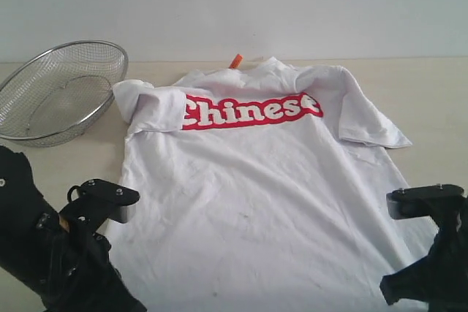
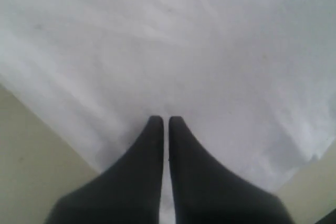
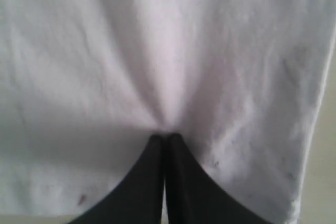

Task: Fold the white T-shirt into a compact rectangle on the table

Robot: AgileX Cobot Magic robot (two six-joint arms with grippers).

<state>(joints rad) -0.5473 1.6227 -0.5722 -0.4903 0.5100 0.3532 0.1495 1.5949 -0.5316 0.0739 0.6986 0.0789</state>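
The white T-shirt lies spread out in the middle of the picture on the table. The left gripper is pressed together over the cloth. The right gripper pinches the shirt, and wrinkles run to its tips.

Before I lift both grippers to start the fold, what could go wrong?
The left gripper is shut with no cloth puckered at its tips, while the white T-shirt creases into the right gripper: a lift may rise one-sided. The bunched sleeve beside the basket could get folded in crooked.
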